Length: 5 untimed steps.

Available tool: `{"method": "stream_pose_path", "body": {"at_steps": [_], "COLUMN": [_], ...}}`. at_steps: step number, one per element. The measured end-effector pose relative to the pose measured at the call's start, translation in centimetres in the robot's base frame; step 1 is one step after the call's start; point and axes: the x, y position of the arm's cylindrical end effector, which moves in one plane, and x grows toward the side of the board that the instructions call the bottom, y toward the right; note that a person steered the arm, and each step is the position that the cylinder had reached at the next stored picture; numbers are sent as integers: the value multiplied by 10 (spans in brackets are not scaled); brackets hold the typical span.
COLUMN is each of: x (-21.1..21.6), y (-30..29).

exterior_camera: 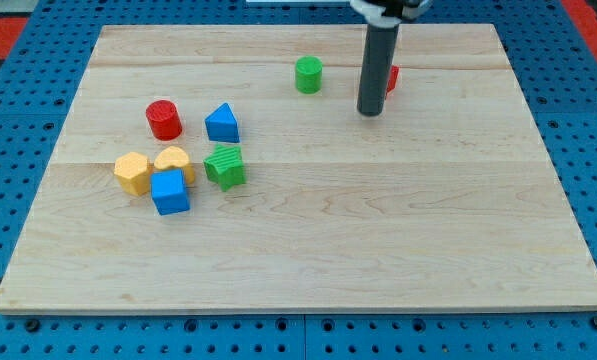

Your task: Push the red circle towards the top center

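Observation:
The red circle [163, 119] is a short red cylinder at the view's left on the wooden board [378, 220]. My tip [369, 112] is far to its right, near the view's top centre, and touches no block that I can see. A second red block [392, 79] sits right behind the rod, mostly hidden by it, so its shape cannot be made out. A green cylinder [309, 75] stands to the left of the rod near the top.
A blue triangle [222, 123] sits just right of the red circle. Below them lie a yellow hexagon [131, 172], a yellow heart [174, 160], a blue cube [170, 191] and a green star-like block [225, 166]. Blue pegboard [18, 120] surrounds the board.

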Motion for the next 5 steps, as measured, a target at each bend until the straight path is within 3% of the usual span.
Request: {"method": "stream_pose_path", "body": {"at_steps": [1,2,4,5], "x": [40,44,26,1], "y": [-53,-126,-231,-231]}}
